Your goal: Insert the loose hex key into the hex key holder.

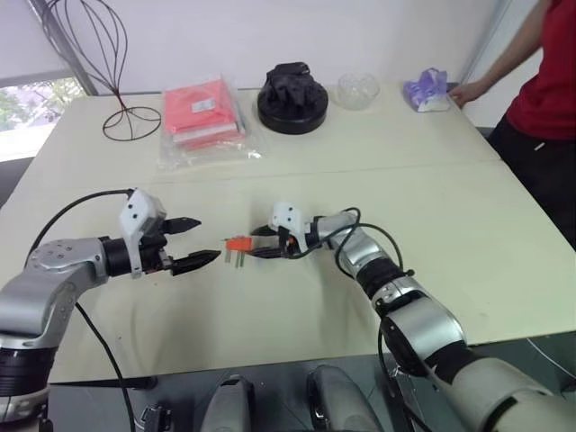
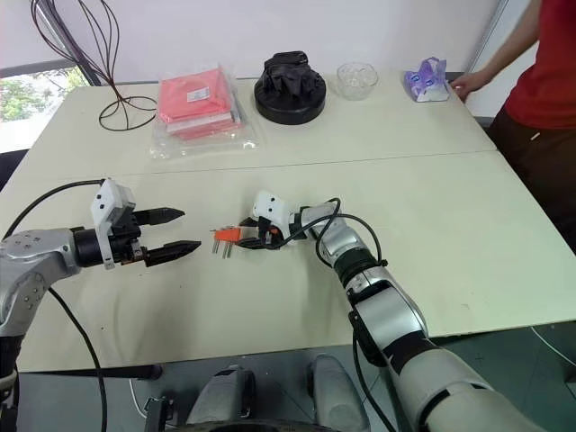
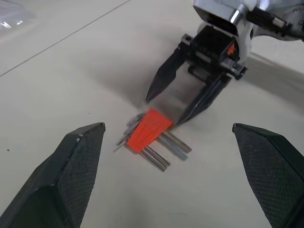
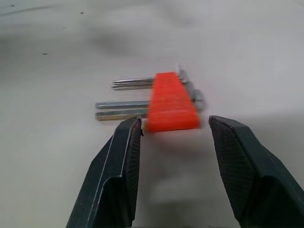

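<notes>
Orange-red plastic, the small wedge-shaped hex key holder (image 1: 238, 243) lies flat on the pale desk (image 1: 432, 261) near its middle, grey metal keys sticking out towards the near edge. No separate loose key can be told apart from those rods. The right gripper (image 4: 173, 126), jaws parted and grasping nothing, points left with the block just ahead of its tips, one tip about touching it. The left gripper (image 1: 200, 242), jaws spread wide and released, hangs just left of the holder. The right arm looks nearer; the holder's rods run crosswise to both jaws.
</notes>
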Controlling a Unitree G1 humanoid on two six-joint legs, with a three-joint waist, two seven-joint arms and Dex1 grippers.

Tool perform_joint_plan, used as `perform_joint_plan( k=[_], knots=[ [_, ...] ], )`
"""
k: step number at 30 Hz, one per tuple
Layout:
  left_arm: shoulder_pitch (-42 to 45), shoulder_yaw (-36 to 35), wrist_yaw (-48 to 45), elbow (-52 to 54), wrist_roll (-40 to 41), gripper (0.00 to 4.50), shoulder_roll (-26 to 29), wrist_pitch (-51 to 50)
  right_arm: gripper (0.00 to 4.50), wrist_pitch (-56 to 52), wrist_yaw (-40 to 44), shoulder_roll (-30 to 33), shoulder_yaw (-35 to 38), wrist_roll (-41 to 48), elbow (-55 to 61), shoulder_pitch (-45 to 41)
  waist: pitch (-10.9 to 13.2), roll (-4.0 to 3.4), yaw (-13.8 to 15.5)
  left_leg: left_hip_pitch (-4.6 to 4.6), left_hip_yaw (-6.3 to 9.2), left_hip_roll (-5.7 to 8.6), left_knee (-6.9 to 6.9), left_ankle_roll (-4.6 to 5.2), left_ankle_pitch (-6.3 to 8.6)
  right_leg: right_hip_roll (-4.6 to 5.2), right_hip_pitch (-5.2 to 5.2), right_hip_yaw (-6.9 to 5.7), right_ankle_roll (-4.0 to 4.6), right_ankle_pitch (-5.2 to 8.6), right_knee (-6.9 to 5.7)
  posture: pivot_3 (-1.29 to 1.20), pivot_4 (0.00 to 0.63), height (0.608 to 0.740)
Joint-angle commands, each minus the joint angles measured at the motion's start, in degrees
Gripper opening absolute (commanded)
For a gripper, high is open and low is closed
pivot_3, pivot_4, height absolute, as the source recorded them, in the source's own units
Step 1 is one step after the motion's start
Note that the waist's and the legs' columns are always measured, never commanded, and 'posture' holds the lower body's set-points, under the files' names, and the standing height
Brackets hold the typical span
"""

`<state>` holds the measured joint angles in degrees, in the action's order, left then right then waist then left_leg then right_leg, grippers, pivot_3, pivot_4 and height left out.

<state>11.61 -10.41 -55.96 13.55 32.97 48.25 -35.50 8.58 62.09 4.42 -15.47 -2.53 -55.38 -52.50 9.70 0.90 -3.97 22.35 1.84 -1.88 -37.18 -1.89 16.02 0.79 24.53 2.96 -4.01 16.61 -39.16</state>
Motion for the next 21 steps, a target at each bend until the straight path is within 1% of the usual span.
perform_joint_plan(
  k=[1, 3, 5, 6, 11, 13, 14, 15, 16, 19, 21],
  knots=[
    [0.06, -1.44, 0.45, 1.15, 0.08, 4.50, 0.33, 0.64, 2.58, 1.41, -1.88, -1.31, 0.20, -0.72, -1.45, -1.27, 0.00, 0.00, 0.01, 0.00, 0.00, 0.00, 0.00, 0.00, 0.00, 0.00, 0.00, 0.00, 0.00, 0.00, 0.00, 0.00, 0.150, 0.740],
    [-0.05, -1.46, 0.60, 1.29, 0.13, 4.50, 0.31, 0.62, 3.20, 1.61, -2.44, -1.63, 0.40, -1.13, -2.67, -1.73, 0.00, 0.00, 0.00, 0.00, 0.00, 0.00, 0.00, 0.00, 0.00, 0.00, 0.00, 0.00, 0.00, 0.00, 0.00, 0.00, 0.150, 0.740],
    [-0.19, -1.46, 0.76, 1.40, 0.07, 4.50, 0.32, 0.69, 4.27, 2.03, -2.75, -1.84, 0.37, -1.45, -3.62, -2.03, 0.00, 0.00, -0.01, -0.01, 0.00, 0.00, 0.00, 0.00, 0.00, 0.00, 0.00, 0.00, 0.00, 0.00, 0.00, 0.00, 0.150, 0.740],
    [-0.31, -1.52, 0.91, 1.60, 0.09, 4.50, 0.34, 0.66, 4.43, 2.24, -2.84, -1.91, 0.36, -1.52, -3.92, -2.09, 0.00, 0.00, -0.01, 0.00, 0.00, 0.00, 0.00, 0.00, 0.00, 0.00, 0.00, 0.00, 0.00, 0.00, 0.00, 0.00, 0.150, 0.740],
    [-0.55, -1.47, 1.36, 1.84, 0.10, 4.50, 0.33, 0.77, 4.43, 2.98, -3.09, -2.21, 0.44, -1.77, -4.90, -2.07, 0.00, 0.00, -0.01, 0.00, 0.00, 0.00, 0.00, 0.00, 0.00, 0.01, 0.00, 0.00, 0.00, 0.00, 0.00, 0.00, 0.150, 0.740],
    [-0.51, -1.25, 1.52, 1.68, -0.12, 4.50, 0.18, 1.04, 3.90, 3.61, -3.34, -2.33, 0.36, -1.95, -5.23, -1.86, 0.00, 0.00, -0.01, -0.01, 0.00, 0.00, 0.00, 0.00, 0.00, 0.01, 0.00, 0.00, 0.00, 0.00, 0.00, 0.00, 0.150, 0.740],
    [-0.49, -1.15, 1.57, 1.61, -0.21, 4.50, 0.12, 1.14, 3.57, 3.83, -3.41, -2.37, 0.39, -1.97, -5.38, -1.81, 0.00, 0.00, -0.04, -0.01, 0.00, 0.00, 0.01, 0.00, 0.00, 0.00, 0.00, 0.00, 0.00, 0.00, 0.00, 0.00, 0.150, 0.740],
    [-0.46, -1.07, 1.59, 1.54, -0.24, 4.50, 0.08, 1.20, 3.04, 4.10, -3.47, -2.37, 0.39, -2.05, -5.57, -1.78, 0.00, 0.00, -0.05, -0.01, 0.00, 0.00, 0.01, 0.00, 0.00, 0.01, 0.00, 0.00, 0.00, 0.00, 0.00, 0.00, 0.150, 0.740],
    [-0.49, -1.01, 1.65, 1.62, -0.24, 4.50, 0.02, 1.21, 2.60, 4.38, -3.53, -2.32, 0.37, -2.13, -5.65, -1.71, 0.00, 0.00, -0.03, -0.01, 0.00, 0.00, 0.00, 0.00, 0.00, 0.00, 0.00, 0.00, 0.00, 0.00, 0.00, 0.00, 0.150, 0.740],
    [-0.46, -0.82, 1.75, 1.63, -0.32, 4.50, -0.11, 1.26, 0.99, 4.91, -3.31, -2.24, 0.41, -2.21, -5.83, -1.67, 0.00, 0.00, -0.01, -0.01, 0.00, 0.00, 0.00, 0.00, 0.00, 0.01, 0.00, 0.00, 0.00, 0.00, 0.00, 0.00, 0.150, 0.740],
    [-0.40, -0.71, 1.69, 1.42, -0.42, 4.50, -0.16, 1.37, 0.97, 5.35, -3.24, -2.11, 0.32, -2.43, -5.85, -1.68, 0.00, 0.00, 0.00, -0.01, 0.00, 0.00, 0.00, -0.01, 0.00, 0.02, 0.00, 0.00, 0.00, 0.00, 0.00, 0.00, 0.150, 0.740]
  ],
)
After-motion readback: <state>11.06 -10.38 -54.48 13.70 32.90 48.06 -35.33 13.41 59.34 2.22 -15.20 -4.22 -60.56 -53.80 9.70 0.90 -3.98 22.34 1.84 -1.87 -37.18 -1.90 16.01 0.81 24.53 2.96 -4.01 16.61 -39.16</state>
